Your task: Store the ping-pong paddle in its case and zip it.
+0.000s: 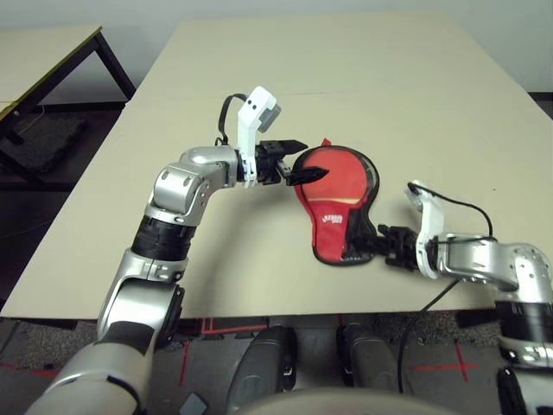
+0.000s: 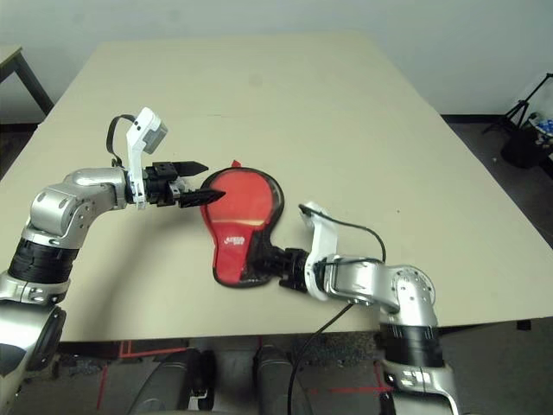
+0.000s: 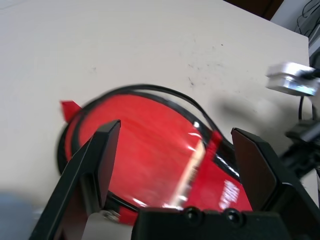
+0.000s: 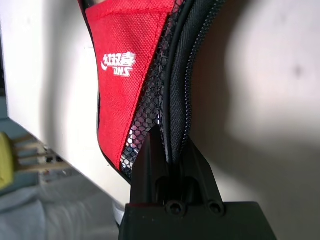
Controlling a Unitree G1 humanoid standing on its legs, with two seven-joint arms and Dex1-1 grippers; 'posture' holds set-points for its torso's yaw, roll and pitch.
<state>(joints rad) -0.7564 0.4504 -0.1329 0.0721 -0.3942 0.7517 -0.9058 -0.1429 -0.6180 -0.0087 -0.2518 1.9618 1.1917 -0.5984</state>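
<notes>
Black and wide open, the left end effector (image 1: pixel 302 162) is hovering over the round end of the red case (image 1: pixel 339 226), while the right end effector (image 4: pixel 172 165) is pinching the case's zippered edge at its narrow end; the case is lying near the counter's (image 2: pixel 346 130) front edge, the paddle's red face (image 3: pixel 140 145) showing at its wide part; a second table (image 1: pixel 39 56) is standing beyond the left edge

Case (image 1: pixel 329 232): flat on the table (image 1: pixel 415 95), paddle-shaped, red with black edging, black mesh and a white logo (image 4: pixel 118 63) on its lower pocket; round end pointing away from the robot. Paddle (image 1: pixel 337 173): red face up within the case's outline, pale wood at the neck, apparently tucked under the pocket.
</notes>
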